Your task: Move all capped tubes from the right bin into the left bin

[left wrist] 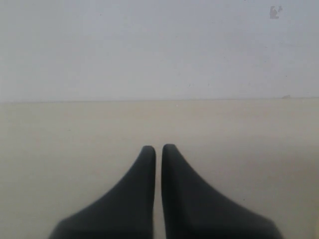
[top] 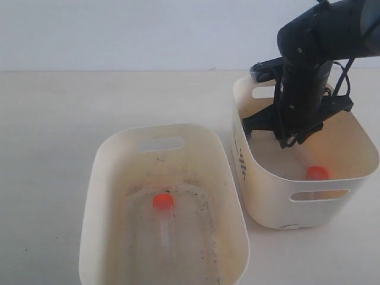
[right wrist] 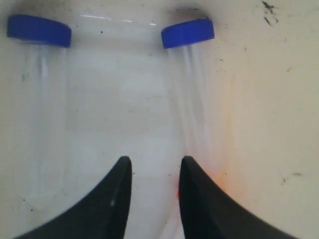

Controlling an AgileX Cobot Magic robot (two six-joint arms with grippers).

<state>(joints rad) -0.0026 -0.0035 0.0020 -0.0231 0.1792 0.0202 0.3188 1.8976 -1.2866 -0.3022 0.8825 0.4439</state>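
Table (top: 59, 119): pale beige and matte, it is carrying both bins and running back past the right bin (top: 267, 190) to the wall.
Wall (top: 119, 29): plain whitish-grey, it is meeting the table in a straight line behind the right bin.
Right bin: it is showing dark printed marks (top: 241, 160) on the side facing its neighbour.
Left bin (top: 89, 202): it is sitting just beside the right bin, apart from it, with a floor showing black specks and a dirty ring.
Right arm (top: 309, 65): black, it is reaching down into the right bin.
Right claw (right wrist: 152, 164): it is hanging low inside the right bin, fingers standing narrowly apart over the floor.
First blue-capped tube (right wrist: 39, 89) and second blue-capped tube (right wrist: 189, 74): they are lying apart on the right bin's floor.
Orange-capped tube (top: 316, 174): it is lying in the right bin by a handle slot.
Second orange-capped tube (top: 163, 217): it is lying mid-floor in the left bin.
Left claw (left wrist: 158, 148): it is hovering over bare table, fingers almost touching; where it is relative to the right bin cannot be told.
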